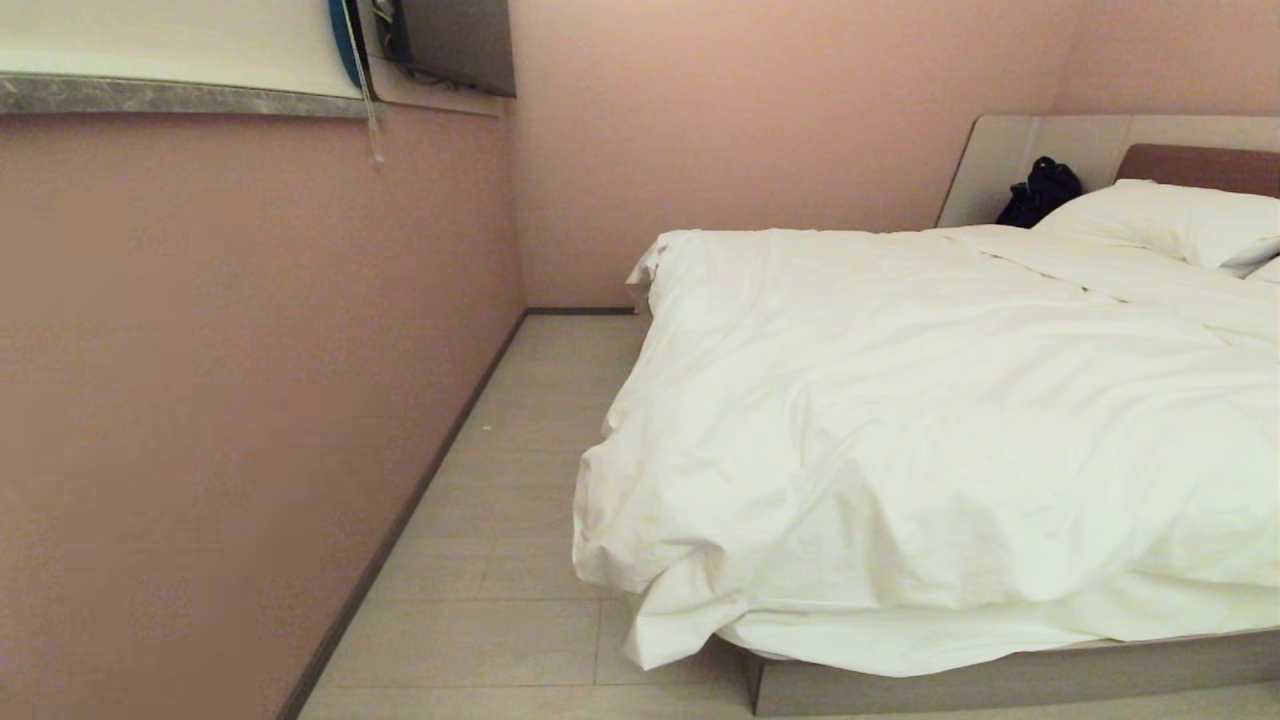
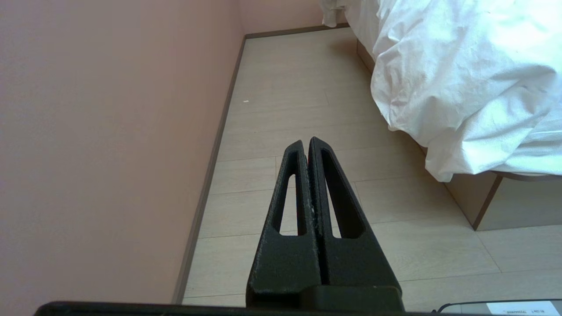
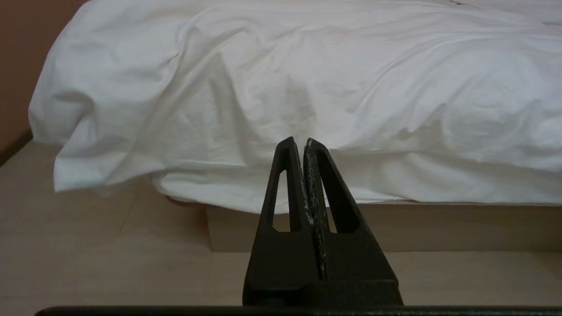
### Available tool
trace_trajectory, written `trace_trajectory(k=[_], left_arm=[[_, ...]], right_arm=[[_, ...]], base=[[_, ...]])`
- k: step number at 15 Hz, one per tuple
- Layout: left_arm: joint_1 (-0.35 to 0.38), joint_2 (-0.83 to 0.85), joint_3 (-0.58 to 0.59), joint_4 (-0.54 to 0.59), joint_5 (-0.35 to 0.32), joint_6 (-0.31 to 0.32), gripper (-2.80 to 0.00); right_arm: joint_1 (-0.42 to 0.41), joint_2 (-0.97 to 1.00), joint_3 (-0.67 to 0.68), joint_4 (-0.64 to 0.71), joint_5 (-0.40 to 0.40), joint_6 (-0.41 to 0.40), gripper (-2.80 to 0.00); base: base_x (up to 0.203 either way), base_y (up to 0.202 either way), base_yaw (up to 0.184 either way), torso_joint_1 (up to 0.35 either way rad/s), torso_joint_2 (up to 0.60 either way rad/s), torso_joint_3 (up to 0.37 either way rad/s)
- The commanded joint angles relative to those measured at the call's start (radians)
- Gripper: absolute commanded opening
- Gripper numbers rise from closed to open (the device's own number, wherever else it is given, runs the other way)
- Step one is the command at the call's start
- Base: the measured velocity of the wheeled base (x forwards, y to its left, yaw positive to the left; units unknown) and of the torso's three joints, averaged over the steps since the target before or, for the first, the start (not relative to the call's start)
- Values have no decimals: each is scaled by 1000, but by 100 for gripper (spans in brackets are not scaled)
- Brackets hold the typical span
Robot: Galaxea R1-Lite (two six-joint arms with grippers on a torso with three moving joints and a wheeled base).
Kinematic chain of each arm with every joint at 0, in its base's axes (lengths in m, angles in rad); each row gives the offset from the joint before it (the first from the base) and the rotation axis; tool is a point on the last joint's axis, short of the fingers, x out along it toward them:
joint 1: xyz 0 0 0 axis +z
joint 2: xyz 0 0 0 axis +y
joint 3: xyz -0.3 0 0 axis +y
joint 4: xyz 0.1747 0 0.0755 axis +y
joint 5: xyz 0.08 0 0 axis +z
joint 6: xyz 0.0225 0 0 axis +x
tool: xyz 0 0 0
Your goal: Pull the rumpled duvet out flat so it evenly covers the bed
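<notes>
Wrinkled duvet overhangs bed beside pink wall.

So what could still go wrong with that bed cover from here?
The duvet already droops over the bed's near left corner toward the floor; a further pull could drag it off. Creases remain across the top, so coverage may stay uneven. Both the left tool and right tool are shut and empty, so any tug needs a fresh grip first.

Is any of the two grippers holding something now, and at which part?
Nothing is held. The left gripper is shut and empty above the floor; the right gripper is shut and empty, facing the duvet without touching it.
</notes>
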Motion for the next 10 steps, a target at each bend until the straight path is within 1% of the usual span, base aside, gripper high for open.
trace_trajectory(k=[1, 3, 4, 6, 10], left_arm=[[0, 0, 0, 0, 0, 0, -280], [0, 0, 0, 0, 0, 2, -280], [0, 0, 0, 0, 0, 1, -280], [0, 0, 0, 0, 0, 0, -280], [0, 1, -1, 0, 0, 2, -280]], right_arm=[[0, 2, 7, 4, 27, -48, -280], [0, 2, 8, 7, 25, -36, -280], [0, 0, 7, 9, 23, -14, -280], [0, 0, 8, 6, 14, 56, -280], [0, 0, 7, 6, 9, 67, -280]], base=[[0, 0, 0, 0, 0, 0], [0, 0, 0, 0, 0, 0], [0, 0, 0, 0, 0, 0], [0, 0, 0, 0, 0, 0], [0, 0, 0, 0, 0, 0]])
